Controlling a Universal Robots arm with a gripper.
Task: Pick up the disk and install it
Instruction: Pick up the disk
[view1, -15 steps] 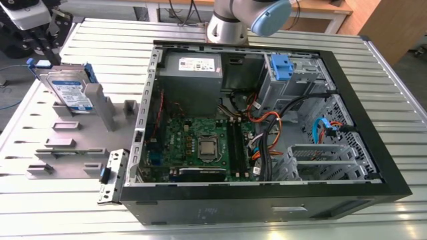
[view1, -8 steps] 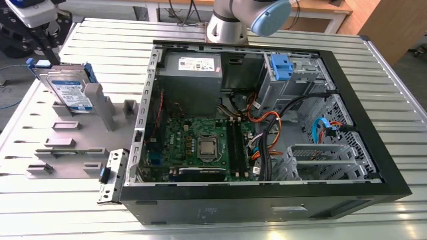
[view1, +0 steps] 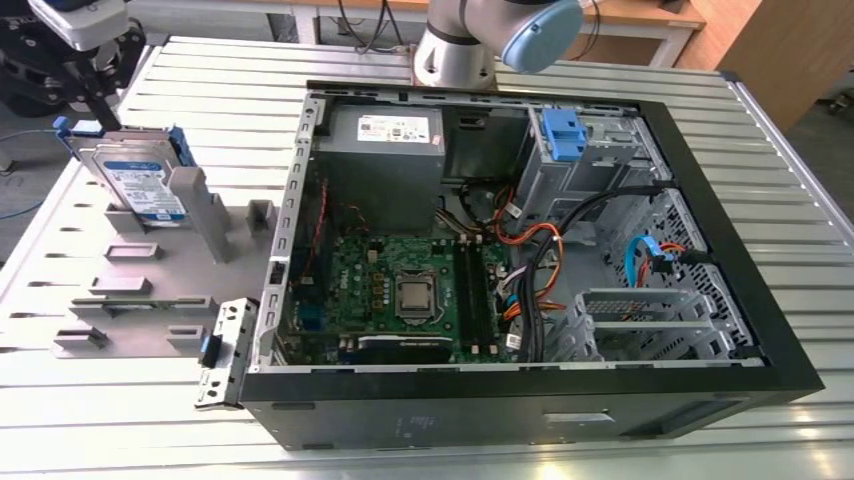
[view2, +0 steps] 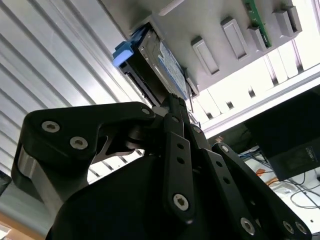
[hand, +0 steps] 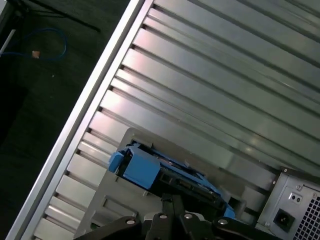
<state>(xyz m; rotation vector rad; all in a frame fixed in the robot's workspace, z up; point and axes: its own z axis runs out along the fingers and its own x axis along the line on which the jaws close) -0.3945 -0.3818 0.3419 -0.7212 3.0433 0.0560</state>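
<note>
Disk (view1: 144, 190) stood on edge in a grey rack (view1: 200, 215) on the slatted table (view1: 214, 70), at the exterior view's left and well apart from the open case (view1: 747, 300). It leaned a little, its white-and-blue label facing the camera and its blue frame showing along the upper edge. The arm (view1: 461, 50) rose from behind the case, and its wrist hung over the far left corner of that view. There the gripper (view1: 102, 118) pointed steeply down at the disk's top corner, tips at the blue frame. In the second wrist view the black linkage spread wide near the camera and narrowed to the gripper (view2: 176, 99). Its two fingers (view2: 171, 122) lay drawn close together, side by side, with hardly a gap. Their tips met the near edge of the disk (view2: 162, 65), which sat against the rack (view2: 210, 20). The first wrist view looked along the same fingers (hand: 178, 202) to the gripper (hand: 172, 197), right at the dark edge of the disk (hand: 145, 167), with the rack (hand: 110, 200) beside it and the table (hand: 225, 75) beyond. The hand was closed down narrow at the disk's edge — whether it pinched a thin part of the frame or merely touched it, I could not tell. The disk sat seated in the rack, not lifted out.
</note>
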